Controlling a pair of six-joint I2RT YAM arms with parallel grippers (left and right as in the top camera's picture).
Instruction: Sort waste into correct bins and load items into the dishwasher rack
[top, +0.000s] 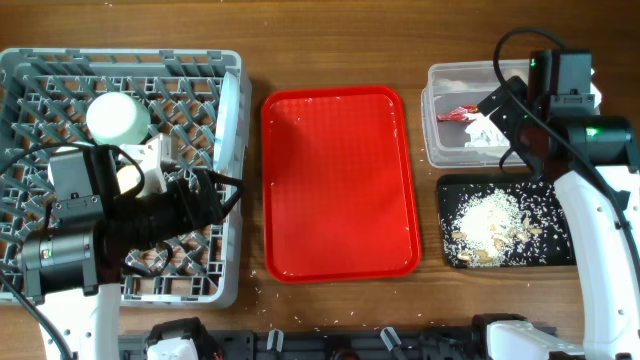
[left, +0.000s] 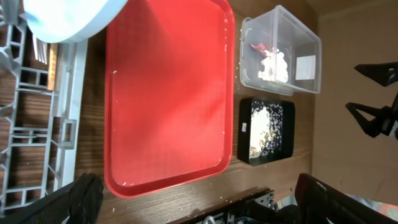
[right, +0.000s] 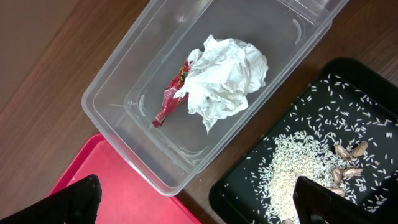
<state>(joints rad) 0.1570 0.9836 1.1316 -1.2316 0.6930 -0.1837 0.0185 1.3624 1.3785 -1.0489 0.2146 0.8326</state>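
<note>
The grey dishwasher rack (top: 40, 80) stands at the left and holds an upturned light-green bowl (top: 118, 117) and a pale-blue plate (top: 229, 108) on edge at its right side. My left gripper (top: 215, 195) is open and empty over the rack's right edge; the left wrist view (left: 199, 205) shows nothing between its fingers. My right gripper (top: 497, 105) is open and empty above the clear tub (top: 440, 75). In the tub lie crumpled white tissue (right: 224, 81) and a red wrapper (right: 171, 99). The black tray (top: 450, 190) holds rice scraps (right: 298, 168).
The red serving tray (top: 340, 180) lies between the rack and the bins, with only a few grains on it. Loose rice grains dot the wood near the tray's front. My left arm covers the rack's front half. A dark rail (top: 330, 345) runs along the front edge.
</note>
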